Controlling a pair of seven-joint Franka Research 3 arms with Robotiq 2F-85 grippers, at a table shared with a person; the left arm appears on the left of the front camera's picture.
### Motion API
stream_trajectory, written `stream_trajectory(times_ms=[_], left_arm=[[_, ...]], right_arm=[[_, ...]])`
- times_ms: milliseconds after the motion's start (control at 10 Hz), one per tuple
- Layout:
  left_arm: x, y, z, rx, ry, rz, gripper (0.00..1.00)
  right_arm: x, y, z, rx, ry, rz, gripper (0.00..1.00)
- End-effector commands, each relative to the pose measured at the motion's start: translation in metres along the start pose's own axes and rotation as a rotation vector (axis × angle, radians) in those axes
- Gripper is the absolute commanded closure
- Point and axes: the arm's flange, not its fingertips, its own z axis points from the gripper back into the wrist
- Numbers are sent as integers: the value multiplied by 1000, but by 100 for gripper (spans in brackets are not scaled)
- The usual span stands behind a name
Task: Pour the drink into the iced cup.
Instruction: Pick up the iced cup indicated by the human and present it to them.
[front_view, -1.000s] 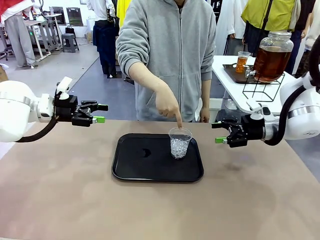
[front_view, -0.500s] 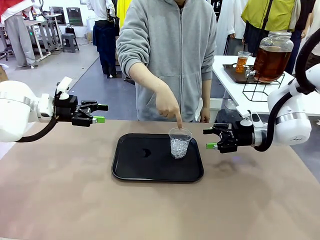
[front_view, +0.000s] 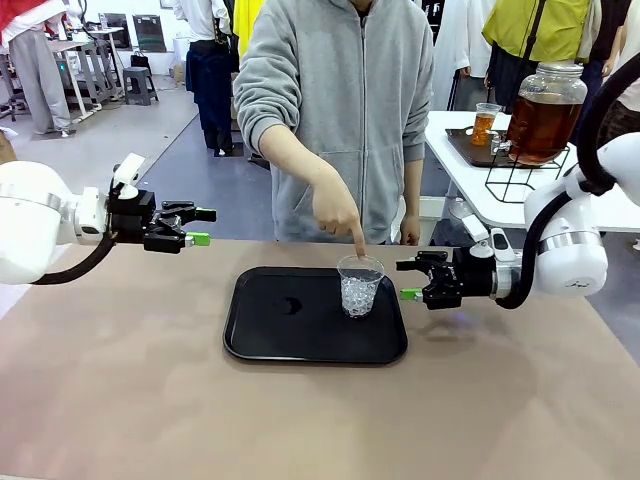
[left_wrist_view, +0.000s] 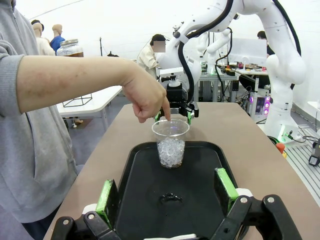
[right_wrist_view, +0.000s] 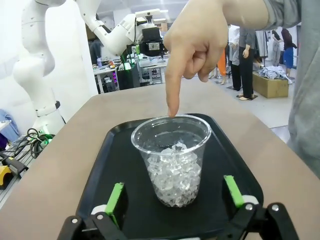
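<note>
Both left tool (front_view: 203, 226) and right tool (front_view: 407, 280) gape empty; a hand (front_view: 335, 212) points at the iced cup (front_view: 360, 285).

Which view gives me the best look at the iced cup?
Right wrist view: the cup sits close and centred, ice plain through its wall. Front view shows it small on the tray; left wrist view, farther off, below the person's finger.
</note>
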Motion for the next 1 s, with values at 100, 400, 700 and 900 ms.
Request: stream_trajectory(times_ms=[100,400,700,900], left_arm=[[3,-1,-1,2,8,10,0],[3,-1,-1,2,8,10,0],[3,-1,-1,2,8,10,0],[3,-1,-1,2,8,10,0]], right_arm=[[-13,-4,-22,-24,-10,42,0],[-23,-11,-32,-23,-40,24,0],[-30,-19,-40,-30,-56,19,0],[-28,-23,-46,-20,-56,14,0]])
